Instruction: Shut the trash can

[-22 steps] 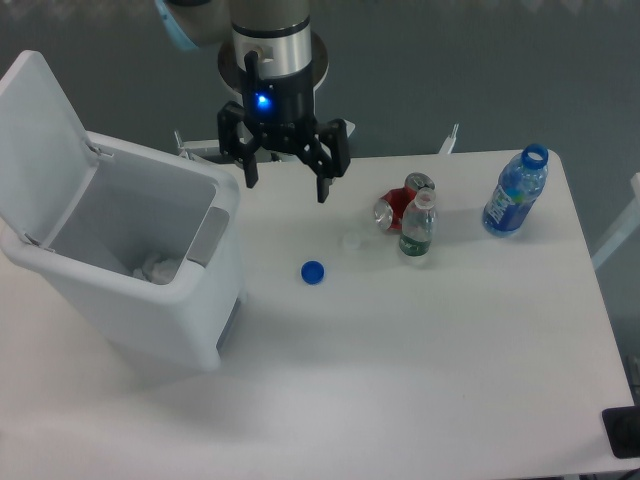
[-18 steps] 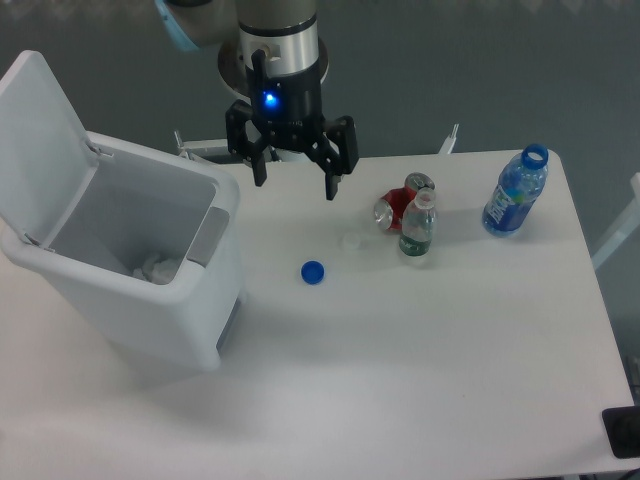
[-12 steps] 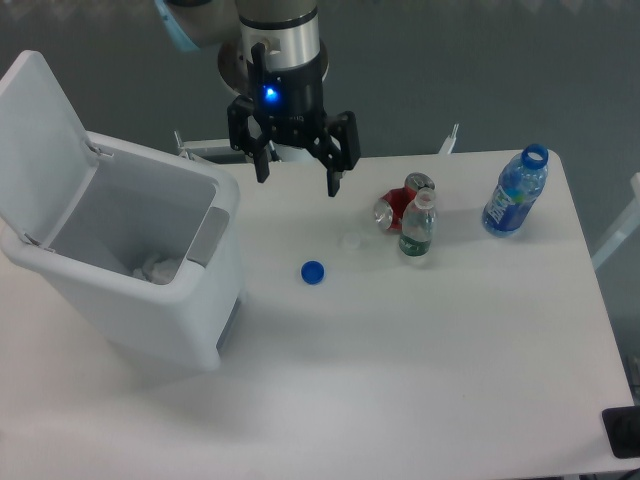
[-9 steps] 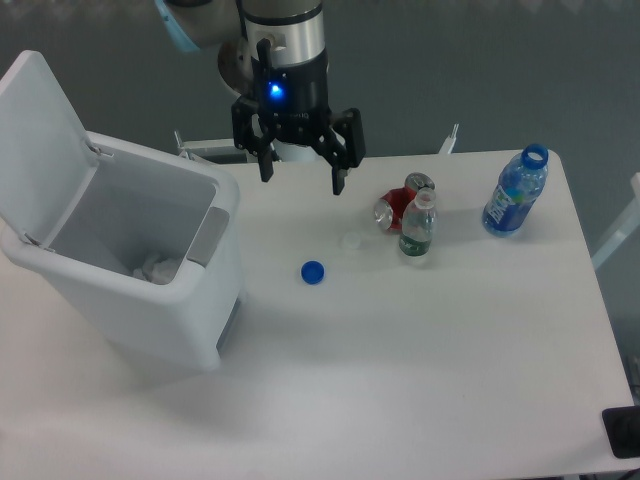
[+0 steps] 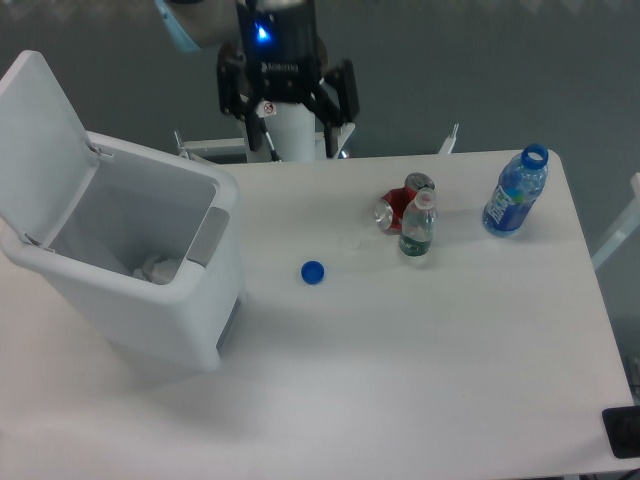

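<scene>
Arm cut off by the top edge at 12 o'clock; only the wrist with its blue light and the black claw [image 5: 289, 135] in frame. Claw spread wide, gripping nothing, fingertips plain to see against the white post behind them. Hanging above the far table edge, well apart from everything on it.

Trash can [image 5: 130, 270] at 9 o'clock on the white table [image 5: 430, 360], standing open. Flat lid [image 5: 40, 140] hinged up at the far-left side, leaning back toward 10 o'clock, its top corner close to the frame edge. Grey latch tab [image 5: 207, 236] on the front wall, facing 3 o'clock. Long axis of the bin running roughly from 10 to 4 o'clock. Inside, something pale and crumpled [image 5: 155, 267] at the bottom, too dim to identify.

Blue cap [image 5: 313, 272] near centre, alone on the table. At 2 o'clock from it, a small clear bottle [image 5: 417, 228] upright, touching or just in front of a red can [image 5: 398, 206] partly hidden behind it. Blue bottle [image 5: 515, 190] upright, uncapped, toward 3 o'clock near the far-right table corner. Dark object [image 5: 625, 432] cut off at 4 o'clock, unidentifiable.
</scene>
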You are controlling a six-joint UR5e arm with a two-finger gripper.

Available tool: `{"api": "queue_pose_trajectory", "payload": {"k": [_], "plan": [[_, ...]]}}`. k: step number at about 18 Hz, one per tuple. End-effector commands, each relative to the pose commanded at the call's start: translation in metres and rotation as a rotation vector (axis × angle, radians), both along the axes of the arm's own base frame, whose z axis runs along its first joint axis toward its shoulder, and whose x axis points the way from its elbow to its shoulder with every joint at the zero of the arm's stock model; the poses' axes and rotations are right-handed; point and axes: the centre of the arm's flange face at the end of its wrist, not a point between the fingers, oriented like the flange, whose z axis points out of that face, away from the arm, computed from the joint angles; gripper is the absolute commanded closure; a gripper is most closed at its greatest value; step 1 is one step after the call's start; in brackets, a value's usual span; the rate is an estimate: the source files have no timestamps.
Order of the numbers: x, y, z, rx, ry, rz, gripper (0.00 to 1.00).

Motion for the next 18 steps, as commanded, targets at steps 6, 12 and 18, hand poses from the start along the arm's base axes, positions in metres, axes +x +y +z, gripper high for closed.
{"api": "queue_pose_trajectory", "payload": {"k": [6, 12, 18], "plan": [[0.044, -0.001, 0.025, 0.118, -0.064, 0.042, 0.00], [0.072, -0.013, 0.065, 0.277, -0.141, 0.052, 0.00], [0.101, -0.007, 0.076, 0.344, -0.218, -0.056, 0.00]]}}
